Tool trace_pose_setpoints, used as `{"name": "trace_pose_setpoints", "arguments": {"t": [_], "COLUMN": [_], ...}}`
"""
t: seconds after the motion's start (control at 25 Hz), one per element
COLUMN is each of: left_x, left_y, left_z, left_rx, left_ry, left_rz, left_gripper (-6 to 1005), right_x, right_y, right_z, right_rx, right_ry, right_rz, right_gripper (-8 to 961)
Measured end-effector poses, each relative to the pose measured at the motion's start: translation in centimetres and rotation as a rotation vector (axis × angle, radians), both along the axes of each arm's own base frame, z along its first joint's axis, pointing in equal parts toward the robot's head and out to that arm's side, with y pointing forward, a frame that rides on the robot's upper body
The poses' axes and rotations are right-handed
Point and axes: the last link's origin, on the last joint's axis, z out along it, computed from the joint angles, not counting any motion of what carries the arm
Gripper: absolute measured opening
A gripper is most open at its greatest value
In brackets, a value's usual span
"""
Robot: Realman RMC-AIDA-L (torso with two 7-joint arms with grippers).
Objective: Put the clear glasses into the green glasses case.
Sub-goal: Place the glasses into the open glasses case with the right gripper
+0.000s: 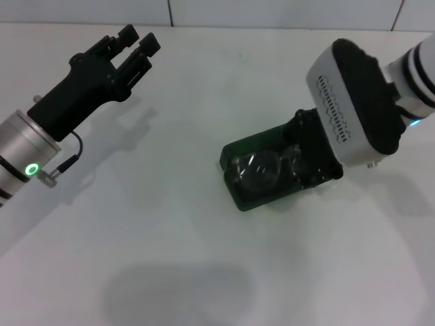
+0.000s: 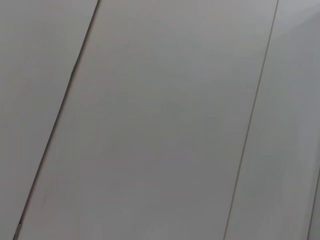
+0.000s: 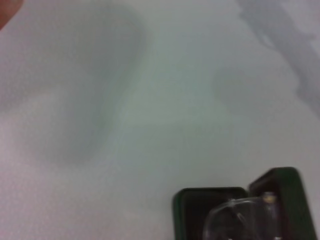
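Spreading across the near part of the head view is a plain white surface (image 1: 170, 272), marked only by a broad soft shadow close to the robot. Farther in, right of centre, the green glasses case (image 1: 239, 151) is seen lying open on the surface, its dark lining exposed. The clear glasses (image 1: 262, 171) are seen inside the case, lens curved over the lining; whether they are fully seated cannot be told. In the right wrist view the case (image 3: 186, 210) and the glasses (image 3: 235, 215) are shown at the edge of the picture, the glasses resting across the open shell.

The right end effector (image 1: 309, 159) is placed directly over the far-right end of the case, at the glasses; its fingers are hidden by its own body, so its state cannot be told.

Farther back on the left, the left end effector (image 1: 136, 46) is held above the surface, well apart from the case, fingers partly open with nothing between them.

At the far edge, a pale tiled wall (image 1: 272, 12) is met by the surface. Only pale panels with thin seams (image 2: 160, 120) are shown in the left wrist view.
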Motion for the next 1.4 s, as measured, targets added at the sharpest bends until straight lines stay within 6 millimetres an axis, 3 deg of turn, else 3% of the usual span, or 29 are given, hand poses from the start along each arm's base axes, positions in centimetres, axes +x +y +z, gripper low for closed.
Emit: {"name": "trace_pose_setpoints", "arguments": {"t": [0.08, 0.36, 0.6, 0.92, 1.08, 1.4], "left_x": [0.0, 0.0, -0.2, -0.3, 0.0, 0.2], "left_y": [0.0, -0.1, -0.1, -0.2, 0.0, 0.2], "left_z": [0.0, 0.0, 0.1, 0.1, 0.0, 0.1], "left_rx": [0.0, -0.002, -0.007, -0.006, -0.012, -0.033], "left_ry": [0.0, -0.004, -0.005, -0.003, -0.006, -0.022], "left_rz": [0.001, 0.001, 0.005, 0.008, 0.003, 0.004], "left_gripper": [506, 506, 505, 505, 505, 505], "right_x": [0.0, 0.8, 2.5, 4.4, 4.8, 5.7], "right_y": [0.0, -0.2, -1.1, -2.4, -1.8, -0.9], "right_z": [0.5, 2.5, 4.0, 2.7, 1.4, -0.4], "right_rx": [0.019, 0.076, 0.116, 0.071, 0.078, 0.112], "right_ry": [0.021, 0.148, 0.285, 0.357, 0.358, 0.39], "right_rz": [-0.005, -0.071, -0.164, -0.294, -0.416, -0.489], "right_gripper": [554, 554, 555, 554, 550, 549]}}
